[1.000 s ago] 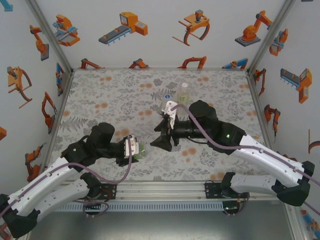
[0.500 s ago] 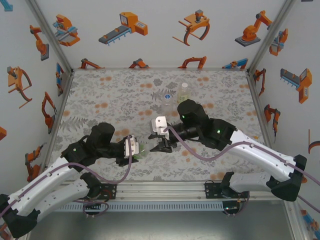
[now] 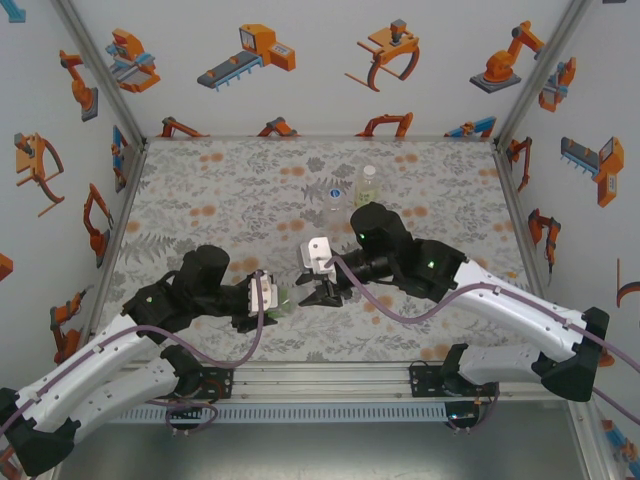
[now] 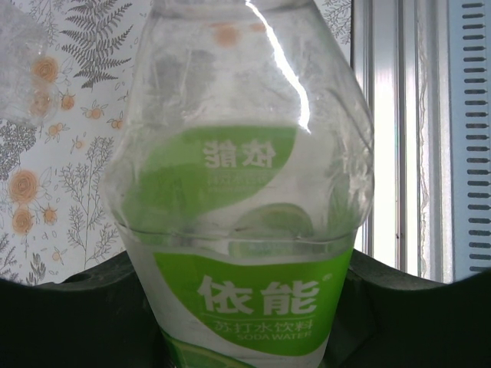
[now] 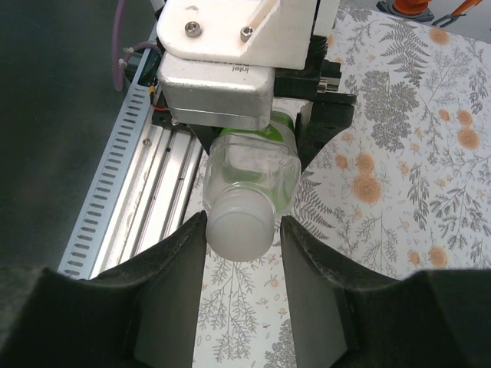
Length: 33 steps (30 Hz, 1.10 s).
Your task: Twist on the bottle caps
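Near the 6 o'clock edge of the table (image 3: 200, 200), we see the left gripper (image 3: 268, 300) squeezing the green bottle (image 4: 245, 230) tight. At its 3 o'clock, the right gripper (image 5: 244, 230) has a finger on each side of the white cap (image 5: 239, 234) on the bottle's neck. They do not pinch it yet.

Three bottles: green bottle (image 4: 245, 199), pale yellow bottle (image 3: 369, 185), colourless bottle (image 3: 335, 197); one white cap (image 5: 240, 234) plainly seen.

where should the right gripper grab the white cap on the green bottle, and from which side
Pinch the white cap across its round side wall, coming in end-on along the neck: the left gripper holds the green bottle on its side, cap pointing at the right gripper.
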### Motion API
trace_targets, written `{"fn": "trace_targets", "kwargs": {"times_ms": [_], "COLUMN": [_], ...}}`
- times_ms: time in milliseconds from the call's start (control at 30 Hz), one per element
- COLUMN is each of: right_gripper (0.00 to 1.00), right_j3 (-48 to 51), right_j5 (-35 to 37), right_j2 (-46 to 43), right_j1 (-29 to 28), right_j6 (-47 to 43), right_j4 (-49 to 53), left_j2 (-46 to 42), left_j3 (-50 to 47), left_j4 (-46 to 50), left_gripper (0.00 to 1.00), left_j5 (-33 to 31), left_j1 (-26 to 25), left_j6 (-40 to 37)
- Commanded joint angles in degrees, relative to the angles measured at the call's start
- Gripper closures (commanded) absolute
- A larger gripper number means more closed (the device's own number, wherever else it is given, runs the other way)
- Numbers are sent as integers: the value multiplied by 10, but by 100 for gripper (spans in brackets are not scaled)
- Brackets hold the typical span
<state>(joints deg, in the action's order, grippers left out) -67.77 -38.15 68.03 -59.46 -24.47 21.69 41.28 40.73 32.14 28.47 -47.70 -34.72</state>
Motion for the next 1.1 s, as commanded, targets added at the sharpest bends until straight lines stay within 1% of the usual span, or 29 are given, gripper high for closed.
{"fn": "trace_targets", "kwargs": {"times_ms": [0,100,167,200,267,333,400,500,567,700,767,833,900,1000,1067], "right_gripper": [61,68,76,81,88,95,100,100,100,100,100,100,100,100,99], "right_j3": [10,12,13,14,19,29,47,68,73,84,79,76,85,87,81], "right_j5": [-8,-5,2,13,48,87,134,219,271,311,322,322,335,350,351], "right_j2": [-2,-2,-2,-3,-5,-8,-12,-18,-21,-26,-24,-22,-30,-40,-43], "right_j1": [1,0,0,0,0,0,0,0,0,0,0,1,0,0,0], "right_j6": [4,10,23,44,116,210,334,522,641,853,926,963,981,973,938], "right_j4": [-30,-32,-34,-39,-57,-84,-115,-138,-133,-122,-84,-72,-91,-98,-95], "left_j2": [-3,-3,-4,-5,-5,-6,-6,-6,-6,-6,-6,-5,-3,-5,-3], "left_j3": [15,15,15,15,15,15,16,16,16,16,17,17,17,16,16], "left_j4": [-3,-3,-3,-3,-3,-3,-3,-4,-4,-4,-5,-5,-5,-5,-5], "left_gripper": [100,100,100,100,100,100,100,100,100,100,100,100,100,100,100], "left_j5": [12,11,10,8,6,1,-5,-11,-13,-16,-17,-18,-19,-19,-19], "left_j1": [-2,-2,-2,-2,-2,-2,-2,-2,-2,-2,-2,-2,-2,-2,-2], "left_j6": [-6,-7,-5,-5,-5,-5,-3,-4,-4,-2,-2,-1,0,1,0]}}
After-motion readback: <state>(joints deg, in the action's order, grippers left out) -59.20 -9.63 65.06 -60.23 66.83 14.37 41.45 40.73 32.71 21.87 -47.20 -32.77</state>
